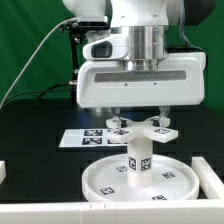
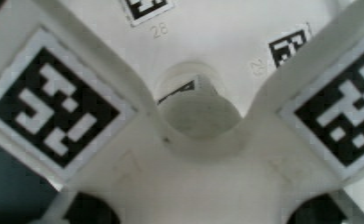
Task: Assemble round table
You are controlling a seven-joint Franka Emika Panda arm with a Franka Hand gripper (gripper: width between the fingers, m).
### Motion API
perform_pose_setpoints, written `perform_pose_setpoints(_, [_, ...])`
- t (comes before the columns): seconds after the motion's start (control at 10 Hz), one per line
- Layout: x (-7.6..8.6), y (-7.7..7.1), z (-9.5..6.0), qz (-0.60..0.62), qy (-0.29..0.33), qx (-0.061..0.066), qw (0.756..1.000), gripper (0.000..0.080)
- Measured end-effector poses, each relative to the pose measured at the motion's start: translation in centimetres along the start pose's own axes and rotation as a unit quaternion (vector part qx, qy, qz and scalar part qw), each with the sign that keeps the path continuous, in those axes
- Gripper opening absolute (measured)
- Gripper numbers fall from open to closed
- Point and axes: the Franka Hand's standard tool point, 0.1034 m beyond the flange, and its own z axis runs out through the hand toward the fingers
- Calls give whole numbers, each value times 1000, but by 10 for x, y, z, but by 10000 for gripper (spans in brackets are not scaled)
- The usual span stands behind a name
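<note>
In the exterior view the large round rimmed disc (image 1: 100, 181) lies flat on the black table. The short thick cylinder (image 1: 138, 162) stands upright at its middle. My gripper (image 1: 140, 120) is straight above it, shut on the small cross-shaped piece (image 1: 140, 129), which is level at the cylinder's top; I cannot tell if they touch. In the wrist view the cross-shaped piece (image 2: 197, 112) fills the picture, with tagged arms on both sides. The dark fingertips (image 2: 90, 210) show only at the picture's edge beside my gripper (image 2: 200, 206).
The marker board (image 1: 80, 137) lies on the table behind the disc, toward the exterior view's left. A white bracket (image 1: 209, 180) stands at the exterior view's right, another white block (image 1: 3, 172) at the left edge, and a white rail (image 1: 90, 212) along the front.
</note>
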Motion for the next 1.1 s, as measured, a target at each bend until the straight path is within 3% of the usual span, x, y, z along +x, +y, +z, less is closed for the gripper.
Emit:
perform_pose_setpoints(0.5, [0,-4,0,241,-1,-4,970,442])
perform_pose_setpoints(0.8, [0,-4,0,376,-2,-5,927,442])
perform_pose_setpoints(1.1, [0,-5,0,508,-10,-6,861,442])
